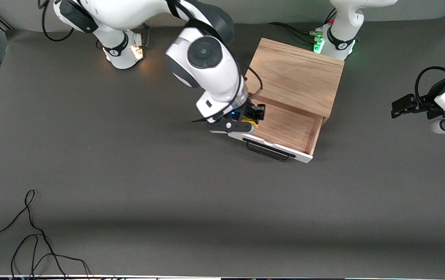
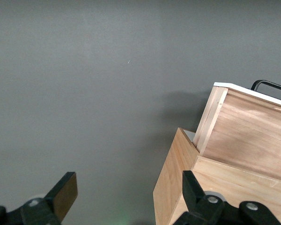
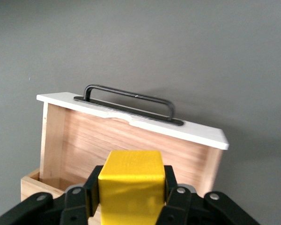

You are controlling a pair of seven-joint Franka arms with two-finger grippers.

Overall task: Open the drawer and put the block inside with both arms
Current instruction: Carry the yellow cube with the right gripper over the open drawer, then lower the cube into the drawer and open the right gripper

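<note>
The right tool (image 3: 131,197) is clenched on the block (image 3: 130,190), a small bright yellow cube. It hangs over the open drawer (image 1: 284,126). The drawer is a flat wooden tray with a white front and a black handle (image 1: 267,151). It sticks out of the cabinet (image 1: 296,74). The left tool (image 2: 126,197) is released and waits over the desk (image 1: 129,186) at the left arm's end.
</note>
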